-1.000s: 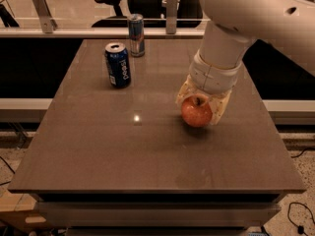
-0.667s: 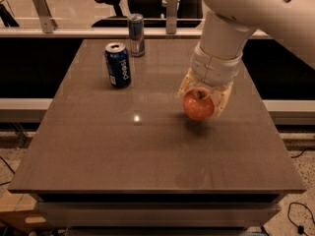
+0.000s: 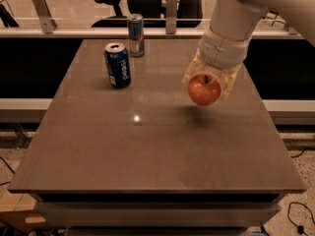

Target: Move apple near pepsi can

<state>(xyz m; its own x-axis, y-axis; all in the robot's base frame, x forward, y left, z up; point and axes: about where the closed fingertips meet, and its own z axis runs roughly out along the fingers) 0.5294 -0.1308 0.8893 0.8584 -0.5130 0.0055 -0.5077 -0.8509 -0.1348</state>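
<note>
The red-orange apple (image 3: 204, 89) hangs in my gripper (image 3: 207, 85), lifted clear above the right half of the brown table (image 3: 147, 151), with its shadow on the surface below. The gripper's pale fingers (image 3: 193, 72) are shut around the apple from both sides. The dark blue pepsi can (image 3: 117, 65) stands upright at the table's far left, well to the left of the apple.
A slimmer blue-and-silver can with red marks (image 3: 136, 35) stands behind the pepsi can near the table's far edge. A rail with metal posts (image 3: 170, 4) and an office chair (image 3: 110, 4) lie beyond the table.
The gripper has lifted the apple off the table surface and holds it higher now. The cans have not moved.
</note>
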